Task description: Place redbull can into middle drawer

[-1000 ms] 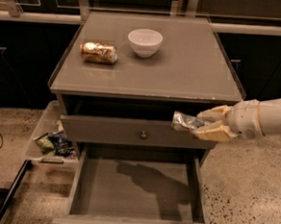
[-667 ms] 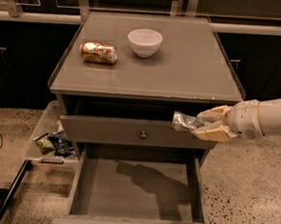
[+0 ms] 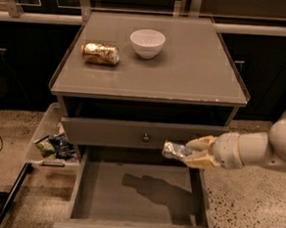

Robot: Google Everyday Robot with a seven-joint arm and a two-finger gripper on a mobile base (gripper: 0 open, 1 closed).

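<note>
The redbull can [image 3: 174, 149], small, slim and silver, lies sideways between the cream fingers [image 3: 203, 142] of my gripper [image 3: 193, 152]. The gripper is shut on it and reaches in from the right on a white arm. It holds the can above the right back part of the middle drawer [image 3: 127, 198], in front of the upper drawer's face. The middle drawer is pulled out, wide and shallow with a bare flat bottom; the arm's shadow falls on it.
On the cabinet top stand a white bowl [image 3: 147, 42] and a gold-brown can [image 3: 100, 53] lying on its side. The upper drawer with a small round knob [image 3: 145, 137] is shut. A clear bin of snack bags [image 3: 55, 145] sits left of the cabinet. A black cable lies on the floor at left.
The gripper with the can has moved down; it stays over the right side of the open drawer.
</note>
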